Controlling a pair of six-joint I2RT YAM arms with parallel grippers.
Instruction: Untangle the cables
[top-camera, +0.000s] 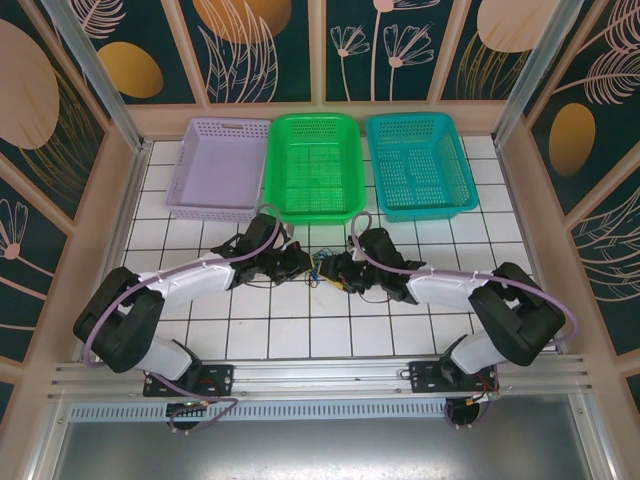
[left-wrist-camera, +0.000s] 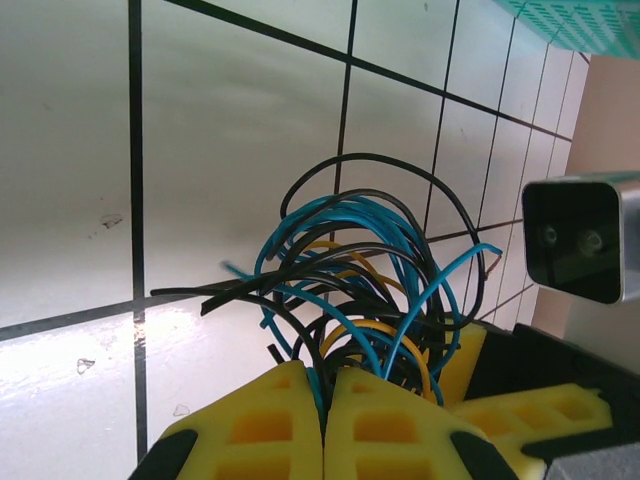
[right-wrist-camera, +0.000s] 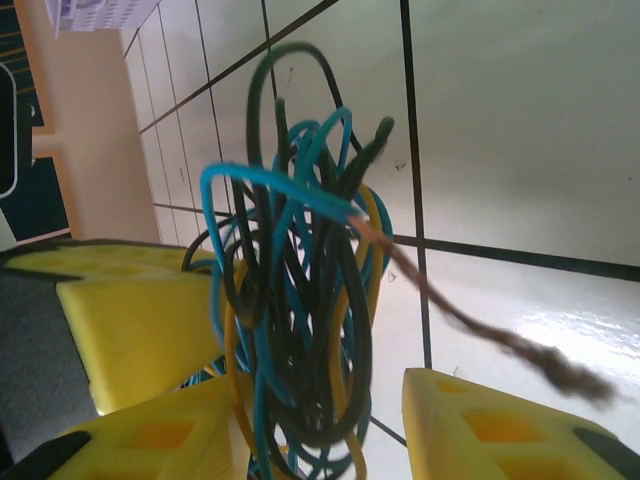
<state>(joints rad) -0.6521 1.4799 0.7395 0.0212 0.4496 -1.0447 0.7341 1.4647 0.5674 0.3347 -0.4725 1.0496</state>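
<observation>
Yellow pads (left-wrist-camera: 270, 420) of left gripper (left-wrist-camera: 325, 390) sit at the bottom edge of its wrist view. They are pressed flat together with several strands pinched in the seam, so it is closed on the cables (left-wrist-camera: 360, 270). Black, blue and yellow loops fan up out of the clamp, above white tiled table (left-wrist-camera: 70, 150). Reads as an anchor hold: one side of the knot is fixed so the other arm has something to work against.

Right gripper (right-wrist-camera: 320, 400) has its jaws parted, with the tangle hanging between them. The bundle leans toward one pad and the other pad (right-wrist-camera: 490, 420) stands clear of it, so nothing is clamped. Judged to be choosing a strand or setting a bite, not pulling.

Tan strand (right-wrist-camera: 470, 320), frayed at the tip, pokes sideways free of the bundle. Likeliest first candidate to draw out.

Overhead, both arms reach inward with the grippers nose to nose mid-table and the cables a small clump between them. Cannot tell whether the clump rests on the tiles. Baskets (top-camera: 313, 120) line the far edge, well apart from the work.

Task judged early: loops are all interlaced and no wire lies separate.
</observation>
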